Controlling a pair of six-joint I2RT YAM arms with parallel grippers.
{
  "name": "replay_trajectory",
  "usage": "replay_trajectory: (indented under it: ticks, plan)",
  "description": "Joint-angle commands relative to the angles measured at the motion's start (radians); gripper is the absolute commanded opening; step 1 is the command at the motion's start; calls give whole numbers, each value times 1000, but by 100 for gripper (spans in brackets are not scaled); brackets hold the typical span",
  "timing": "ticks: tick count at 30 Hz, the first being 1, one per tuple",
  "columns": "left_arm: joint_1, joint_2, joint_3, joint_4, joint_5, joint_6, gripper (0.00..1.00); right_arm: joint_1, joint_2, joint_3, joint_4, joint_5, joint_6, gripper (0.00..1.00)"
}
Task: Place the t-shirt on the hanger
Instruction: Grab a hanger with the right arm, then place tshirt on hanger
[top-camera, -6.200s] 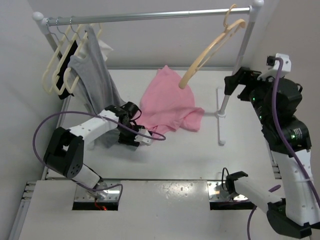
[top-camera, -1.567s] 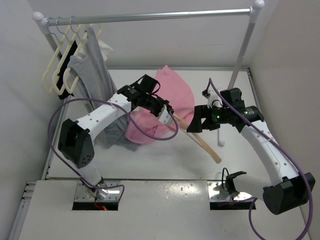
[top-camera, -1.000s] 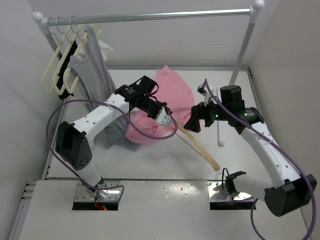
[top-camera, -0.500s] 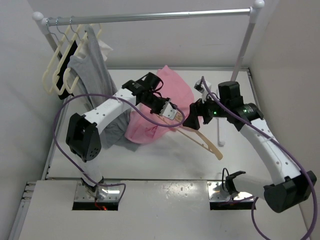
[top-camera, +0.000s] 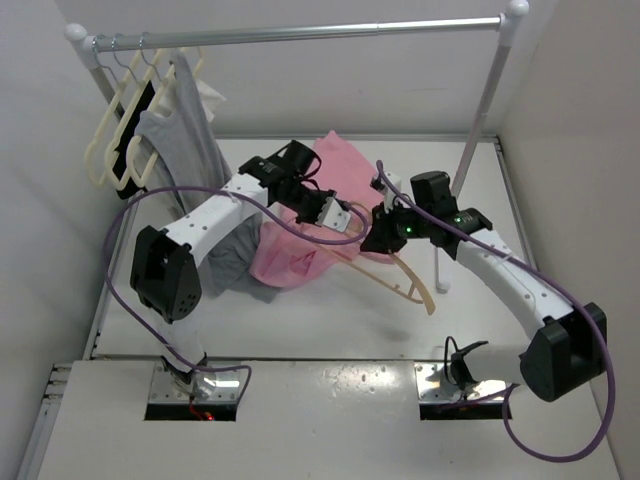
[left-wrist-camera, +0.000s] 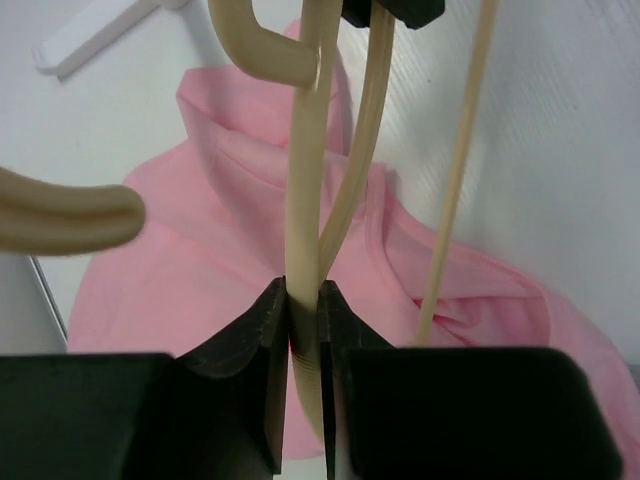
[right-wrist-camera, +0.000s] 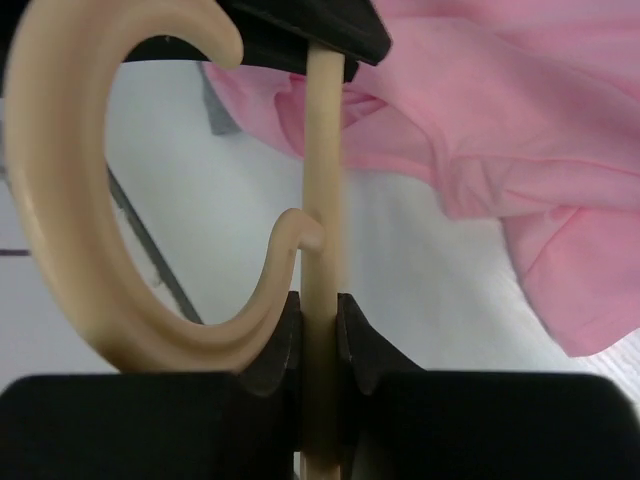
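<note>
The peach-beige hanger (top-camera: 428, 303) hangs over the table between both arms, its long arm slanting down to the right. My left gripper (top-camera: 337, 217) is shut on one thin bar of the hanger (left-wrist-camera: 303, 200). From the right, my right gripper (top-camera: 379, 236) is shut on a bar just beside the curved hook (right-wrist-camera: 60, 200). The two grippers sit close together, facing each other. Beneath them the pink t-shirt (top-camera: 285, 262) lies crumpled on the table, and it fills the background under the left jaws (left-wrist-camera: 200, 250); mostly white table shows under the right jaws (right-wrist-camera: 480, 130).
A metal rail (top-camera: 300, 32) spans the back. Pale cream hangers (top-camera: 105, 150), a black garment and a grey garment (top-camera: 185, 140) hang at its left end. The rail's right upright (top-camera: 480, 110) and its foot (top-camera: 440, 272) stand just behind my right arm.
My right gripper has moved left to the hanger and shut on it by the hook. The hanger has come off the rail and is now over the table; the left gripper has shut on it too.
</note>
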Motion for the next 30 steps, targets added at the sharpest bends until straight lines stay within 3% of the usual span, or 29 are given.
replay_trajectory:
  ticks: [1, 2, 3, 5, 6, 7, 9, 10, 15, 16, 18, 19, 20, 21, 22, 26, 30]
  plan:
    - [-4, -17, 45, -11, 103, -24, 0, 8, 19, -34, 137, -32, 42, 4]
    - [-4, -17, 45, -11, 103, -53, 5, 8, 6, -34, 138, -32, 42, 1]
    - [-4, -17, 45, -11, 103, -68, 27, 8, 6, -43, 138, -14, 42, 0]
    - [7, -29, 45, -11, 94, -111, 43, 8, -20, -44, 119, 26, 42, 0]
    - [7, -60, 30, -11, 94, -111, 59, 8, -20, -44, 110, 35, 30, 0]
    - [17, -74, 4, -11, 94, -111, 65, 8, -20, -44, 99, 46, 30, 0]
    - [39, -104, -21, -11, 94, -133, 92, 8, -20, -44, 63, 75, 18, 0]
    - [50, -120, -33, -11, 94, -154, 100, 8, -20, -44, 46, 90, 18, 0]
    - [175, -235, -81, -11, 123, -339, 100, -1, -31, 4, -91, 217, -17, 0]
    - [185, -249, -98, -20, 89, -340, 96, -2, -46, 16, -103, 233, -17, 0]
    - [185, -258, -142, -112, 28, -274, 82, -11, -76, 30, -123, 256, -17, 0]
    - [174, -258, -163, -132, -6, -274, 70, -11, -87, 44, -137, 256, -17, 0]
    - [174, -258, -223, -143, -76, -286, 51, -11, -99, 58, -137, 256, -17, 0]
    - [151, -258, -261, -143, -115, -297, 49, -11, -113, 58, -149, 265, -17, 0]
    - [142, -258, -303, -143, -150, -297, 49, -2, -141, 67, -149, 256, -17, 0]
    - [103, -258, -516, -47, -339, -288, 79, -2, -210, 55, -174, 215, -37, 0]
    - [82, -201, -544, 50, -410, -350, 81, -2, -224, 55, -220, 215, -47, 0]
